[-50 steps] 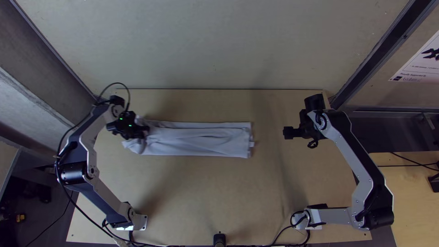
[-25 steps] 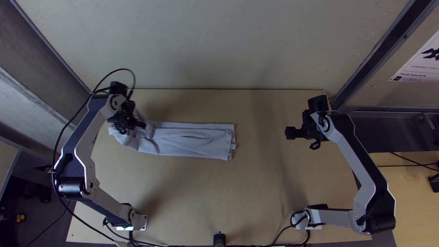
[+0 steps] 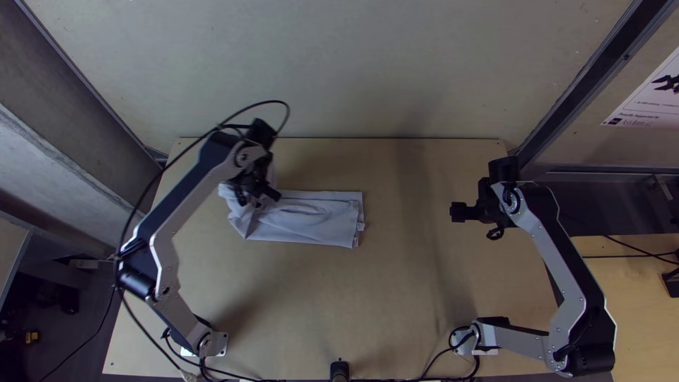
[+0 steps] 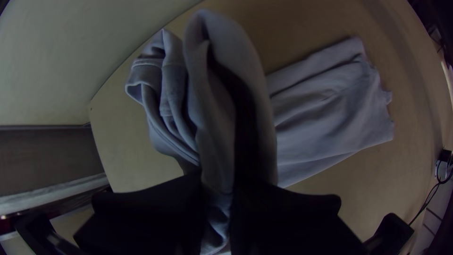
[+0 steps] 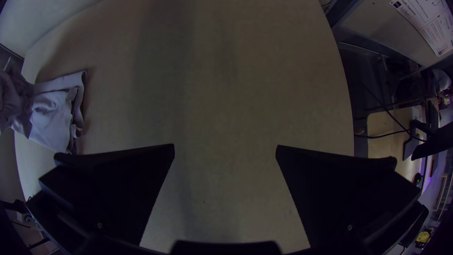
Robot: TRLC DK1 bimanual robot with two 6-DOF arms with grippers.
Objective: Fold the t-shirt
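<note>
In the top view my left gripper [image 3: 269,194] is over the left part of the light grey t-shirt [image 3: 318,218]. The shirt's right part lies flat as a narrow folded strip, its left part lifted and bunched. In the left wrist view my left gripper [image 4: 217,198] is shut on a thick bunch of the t-shirt [image 4: 325,108], with loose folds on both sides. My right gripper [image 3: 456,211] stands apart, right of the shirt. In the right wrist view my right gripper [image 5: 225,146] is open with bare table between its fingers; the t-shirt [image 5: 52,113] lies off to one side.
The wooden table [image 3: 339,297] has bare surface in front of the shirt and between it and the right arm. A pale wall [image 3: 332,71] rises behind the table's far edge. Cables [image 3: 424,375] run along the near edge.
The left gripper first moved left, dragging the shirt with it, then swung right with the held end, folding that end toward the shirt's middle. The right arm shifted slightly right.
</note>
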